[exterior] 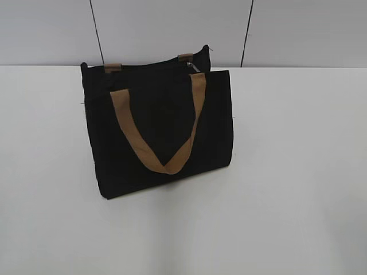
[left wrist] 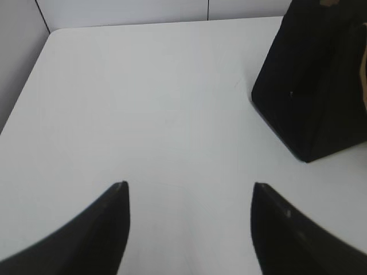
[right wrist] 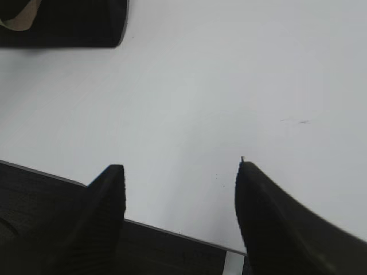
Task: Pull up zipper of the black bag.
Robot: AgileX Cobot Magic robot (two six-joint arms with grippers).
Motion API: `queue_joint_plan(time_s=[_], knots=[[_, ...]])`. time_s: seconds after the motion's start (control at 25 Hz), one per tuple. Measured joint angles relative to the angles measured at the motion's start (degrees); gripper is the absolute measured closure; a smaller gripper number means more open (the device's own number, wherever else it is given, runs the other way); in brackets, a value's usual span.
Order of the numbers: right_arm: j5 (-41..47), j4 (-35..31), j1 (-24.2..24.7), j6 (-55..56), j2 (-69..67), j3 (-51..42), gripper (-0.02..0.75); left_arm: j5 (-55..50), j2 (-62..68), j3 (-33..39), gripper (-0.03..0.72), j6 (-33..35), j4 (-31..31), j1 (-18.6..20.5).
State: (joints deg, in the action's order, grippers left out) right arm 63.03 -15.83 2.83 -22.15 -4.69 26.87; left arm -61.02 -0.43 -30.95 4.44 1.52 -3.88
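Observation:
The black bag (exterior: 160,126) stands upright on the white table, left of centre, with a tan handle (exterior: 163,134) hanging down its front. The zipper runs along its top edge, with a small silver pull tab (exterior: 194,67) near the right end. Neither gripper shows in the exterior view. My left gripper (left wrist: 189,186) is open and empty above bare table, with the bag's end (left wrist: 318,86) ahead to its right. My right gripper (right wrist: 179,167) is open and empty over the table's near edge, with the bag's corner (right wrist: 69,23) far off at the top left.
The white table (exterior: 287,172) meets a grey panelled wall (exterior: 172,28) behind the bag. In the right wrist view the table's front edge (right wrist: 172,232) has a dark surface below it. In the left wrist view the table's far left corner (left wrist: 54,34) shows.

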Motion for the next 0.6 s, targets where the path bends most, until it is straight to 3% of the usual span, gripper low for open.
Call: queue_joint_plan(time_s=[0.6], knots=[[0.0,-0.42,0.0,0.05,0.0,0.0,0.275,0.0,-0.07,0.0,0.224,-0.05,0.24,0.0]])
